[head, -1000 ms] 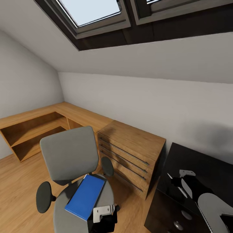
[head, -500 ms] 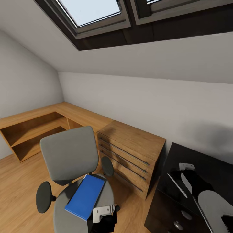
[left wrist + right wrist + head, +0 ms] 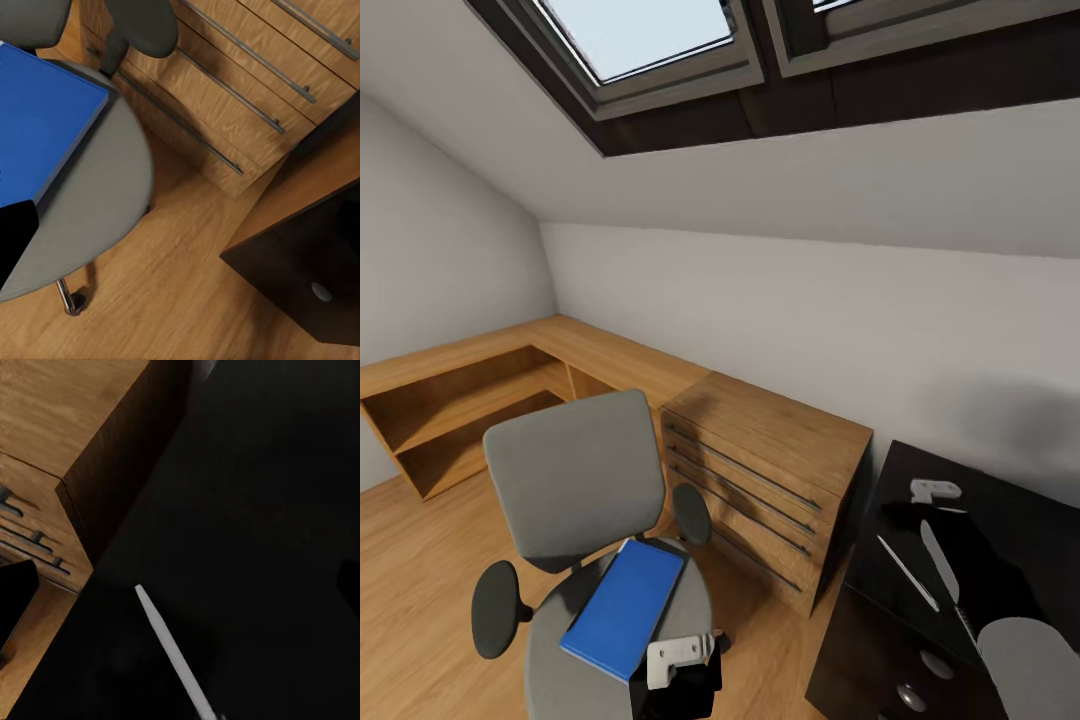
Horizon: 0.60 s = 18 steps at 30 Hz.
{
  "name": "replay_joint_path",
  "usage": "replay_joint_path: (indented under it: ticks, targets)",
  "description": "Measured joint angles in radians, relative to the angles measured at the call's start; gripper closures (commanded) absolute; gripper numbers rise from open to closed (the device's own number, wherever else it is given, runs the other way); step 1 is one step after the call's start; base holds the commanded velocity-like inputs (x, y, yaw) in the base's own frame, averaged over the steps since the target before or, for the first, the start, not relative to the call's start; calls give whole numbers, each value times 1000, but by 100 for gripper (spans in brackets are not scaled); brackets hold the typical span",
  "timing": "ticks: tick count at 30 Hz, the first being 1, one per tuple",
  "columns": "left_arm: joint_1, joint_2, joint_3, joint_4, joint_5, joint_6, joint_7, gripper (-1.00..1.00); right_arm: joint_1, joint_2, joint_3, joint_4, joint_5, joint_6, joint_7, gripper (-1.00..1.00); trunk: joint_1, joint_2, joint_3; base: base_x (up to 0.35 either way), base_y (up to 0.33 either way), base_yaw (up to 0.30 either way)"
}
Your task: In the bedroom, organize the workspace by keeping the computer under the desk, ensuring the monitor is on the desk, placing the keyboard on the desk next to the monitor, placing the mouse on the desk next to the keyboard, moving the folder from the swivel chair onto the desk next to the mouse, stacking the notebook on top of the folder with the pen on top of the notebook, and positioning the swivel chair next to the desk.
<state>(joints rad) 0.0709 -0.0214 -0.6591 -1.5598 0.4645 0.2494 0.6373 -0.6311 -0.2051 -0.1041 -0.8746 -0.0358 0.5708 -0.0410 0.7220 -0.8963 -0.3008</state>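
The grey swivel chair stands on the wood floor left of the desk, with the blue folder lying flat on its seat. My left gripper hovers open at the seat's near edge, just beside the folder and holding nothing. The slim white pen lies on the black desk near its left edge. My right gripper is open above the desk, past the pen's far end. Beneath it in the right wrist view the pen rests alone on the dark desktop.
A light-wood dresser with long bar handles stands between chair and desk, close to both. A low wooden shelf unit runs along the left wall. Desk drawers with round knobs face me. Bare floor separates chair and desk.
My right gripper has drawn back over the desk, away from the pen, which stays lying where it was. The left arm, chair and folder have not moved.
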Motion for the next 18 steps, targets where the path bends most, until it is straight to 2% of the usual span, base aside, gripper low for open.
replay_joint_path:
  ticks: [2,6,11,15,18]
  targets:
    - [0,0,0,0,0,0,0,-100,56,20,0,-124,-12,78,0,-100,0,0,0,0,0,0]
    - [0,0,0,0,-1,0,0,-100,101,37,-1,-225,-15,130,-1,-100,0,0,0,0,0,0]
    - [0,0,0,0,-1,0,0,-100,136,52,0,-290,-18,154,-1,-100,0,0,0,0,0,0]
    - [0,0,0,0,-2,0,0,-100,139,61,1,-302,-20,157,-1,-100,0,0,0,0,0,0]
    - [0,0,1,1,-1,0,0,-100,140,88,0,-323,-21,157,-1,-100,0,0,0,0,0,0]
